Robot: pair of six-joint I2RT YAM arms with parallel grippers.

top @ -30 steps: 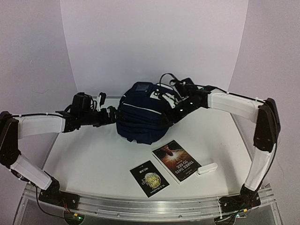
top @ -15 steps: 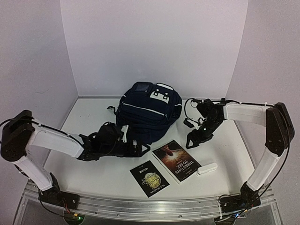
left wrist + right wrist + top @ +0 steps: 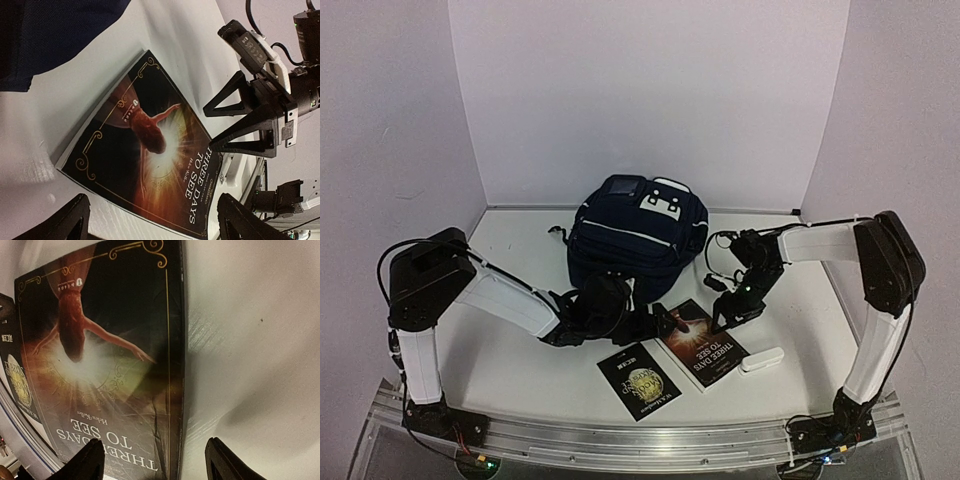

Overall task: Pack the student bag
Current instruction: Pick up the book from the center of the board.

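As the student bag (image 3: 635, 240) hides contents, left gripper (image 3: 153, 200) and right gripper (image 3: 210, 127) gape empty.

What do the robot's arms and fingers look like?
The left arm and right arm are white tubes joined by chunky black joints. Thin black cables loop along them. The fingers are black, pointy triangle frames with holes.

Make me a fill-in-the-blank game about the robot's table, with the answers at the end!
The bigger book is called Three Days to ____. Counting the smaller book, the table holds ____ books. The backpack has a thin ____ stripe. The left gripper and right gripper both have their jaws ____, holding nothing.
Answers: See, two, white, open.
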